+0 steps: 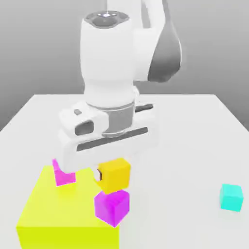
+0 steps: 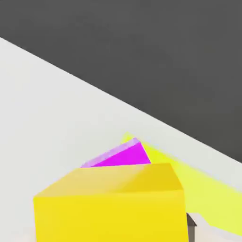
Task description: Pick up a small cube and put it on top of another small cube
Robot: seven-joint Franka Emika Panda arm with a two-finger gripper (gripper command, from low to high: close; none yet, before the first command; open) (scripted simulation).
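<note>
The small yellow-orange cube [image 1: 115,174] is held above the violet-purple cube [image 1: 113,206], slightly offset toward the exterior view's right. My gripper [image 1: 113,170] hangs straight down over the violet-purple cube, and the yellow-orange cube lies between its jaws. In the hand view the yellow-orange cube [image 2: 113,208] is very close, with a sliver of the violet-purple cube [image 2: 120,156] showing past it.
A large flat bright-yellow block [image 1: 58,214] lies at the exterior view's lower left, touching the violet-purple cube, with a small magenta cube [image 1: 63,176] on it. A cyan cube [image 1: 231,197] stands alone at the right. The white table [image 1: 185,126] extends behind.
</note>
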